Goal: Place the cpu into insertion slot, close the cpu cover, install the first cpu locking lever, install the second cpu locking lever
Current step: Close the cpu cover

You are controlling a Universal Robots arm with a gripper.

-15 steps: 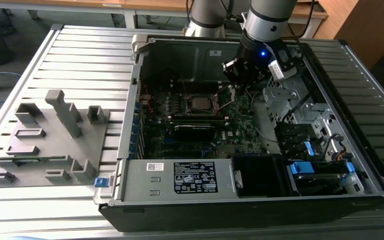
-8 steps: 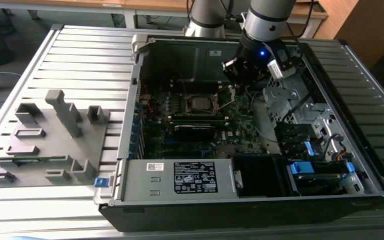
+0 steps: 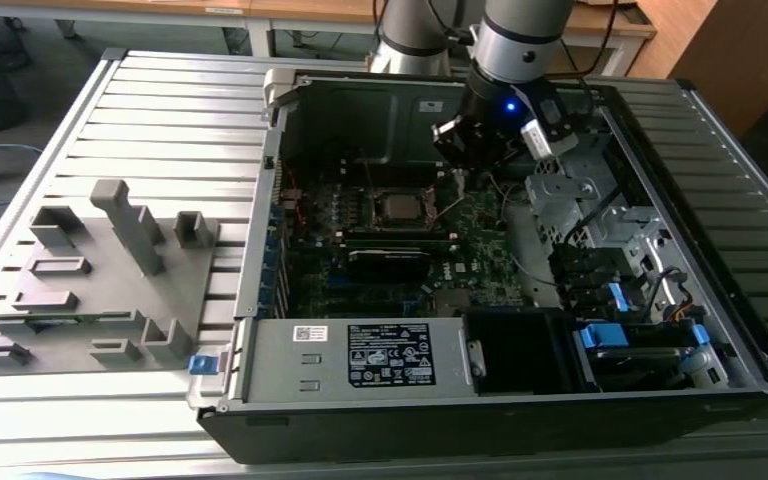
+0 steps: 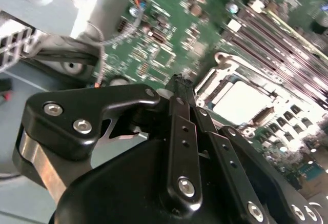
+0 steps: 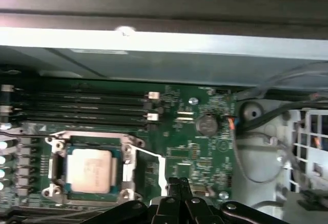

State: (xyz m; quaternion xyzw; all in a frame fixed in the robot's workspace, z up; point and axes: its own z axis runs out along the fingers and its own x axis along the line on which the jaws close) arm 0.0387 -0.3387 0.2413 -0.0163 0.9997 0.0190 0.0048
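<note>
The cpu [image 5: 89,170] lies flat in the insertion slot [image 5: 51,163] on the green motherboard, its grey top showing through the window of the silver cpu cover [image 5: 87,138], which lies down around it. In the exterior view the cpu [image 3: 398,208] sits mid-board inside the open computer case. My gripper [image 5: 178,184] hovers above the board just beside the socket, black fingers pressed together with nothing between them. In the second wrist view the gripper [image 4: 179,83] points at the board next to the cpu [image 4: 241,101]. A thin metal lever [image 5: 160,167] sticks out from the socket toward the gripper.
Memory slots [image 5: 77,106] run alongside the socket. Loose cables [image 5: 256,131] and the metal drive cage [image 3: 598,220] lie near the arm. The power supply [image 3: 357,355] fills the case front. A grey parts fixture [image 3: 91,280] stands on the slatted table at the exterior view's left.
</note>
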